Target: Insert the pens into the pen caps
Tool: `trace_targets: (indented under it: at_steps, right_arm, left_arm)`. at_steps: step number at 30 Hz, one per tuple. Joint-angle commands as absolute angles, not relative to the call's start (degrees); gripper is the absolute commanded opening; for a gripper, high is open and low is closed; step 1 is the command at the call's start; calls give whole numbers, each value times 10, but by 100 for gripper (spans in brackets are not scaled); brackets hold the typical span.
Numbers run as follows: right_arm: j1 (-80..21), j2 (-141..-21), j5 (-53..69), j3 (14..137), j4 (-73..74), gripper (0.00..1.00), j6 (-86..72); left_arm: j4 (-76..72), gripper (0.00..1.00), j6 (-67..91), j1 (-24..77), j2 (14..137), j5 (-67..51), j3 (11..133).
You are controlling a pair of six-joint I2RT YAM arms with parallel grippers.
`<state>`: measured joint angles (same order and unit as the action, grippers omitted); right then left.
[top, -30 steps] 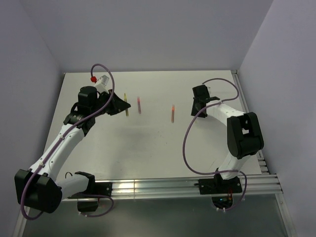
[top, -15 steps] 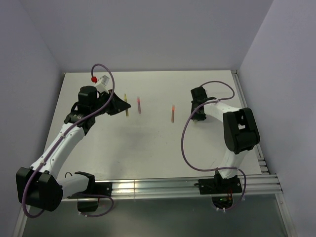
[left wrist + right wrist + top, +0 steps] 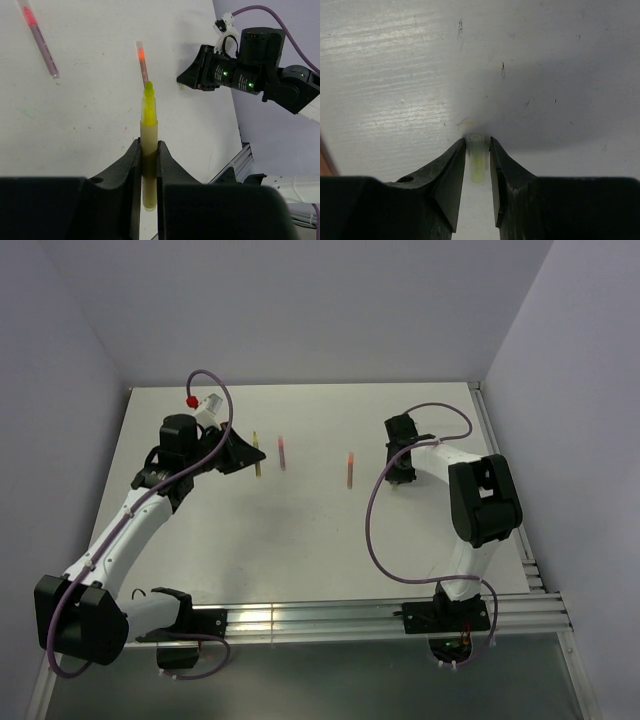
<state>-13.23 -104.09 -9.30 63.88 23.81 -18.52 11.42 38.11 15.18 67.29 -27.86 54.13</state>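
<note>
Here, left end effector [image 3: 148,144] clamping tan-olive pen [image 3: 149,122], right end effector [image 3: 477,141] narrow around blurred pen cap [image 3: 478,169], contact unclear.

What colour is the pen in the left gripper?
Yellow-olive pen, bright yellow tip; left wrist view.

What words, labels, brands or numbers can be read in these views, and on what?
No text can be read anywhere.
Yellow-tipped pen in the left gripper: no print shows.
Two red-tipped pens on the table: barrels too blurred to show any print.
Pale cap at the right gripper: plain.
</note>
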Motion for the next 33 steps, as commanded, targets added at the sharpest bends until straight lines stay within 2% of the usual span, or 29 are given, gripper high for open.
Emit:
trace_targets:
  at_steps: [1, 7, 12, 13, 14, 18, 23, 29, 33]
  right_arm:
    - [-131, -1039, -84, 650, 243, 33, -183]
    - [-133, -1048, -74, 649, 243, 27, -187]
    - [-137, -1035, -56, 626, 235, 11, -194]
    - [-138, -1027, -55, 622, 233, 2, -199]
    - [-137, -1021, -56, 619, 231, 0, -200]
    - [-137, -972, -19, 611, 211, 0, -208]
    - [-137, -859, 75, 617, 157, 0, -244]
    - [-142, -750, 239, 594, -17, 0, -356]
    - [-170, -714, 271, 578, -138, 0, -428]
  left_arm:
    - [86, 0, 377, 149, 671, -297, 538]
    - [81, 0, 379, 149, 675, -306, 536]
    - [68, 0, 380, 149, 685, -330, 534]
    - [62, 0, 380, 149, 689, -338, 534]
    - [55, 0, 382, 149, 692, -366, 533]
    - [5, 0, 388, 150, 689, -440, 519]
    - [17, 0, 339, 205, 686, -451, 537]
    - [10, 0, 309, 271, 665, -456, 544]
    - [9, 0, 290, 308, 646, -445, 554]
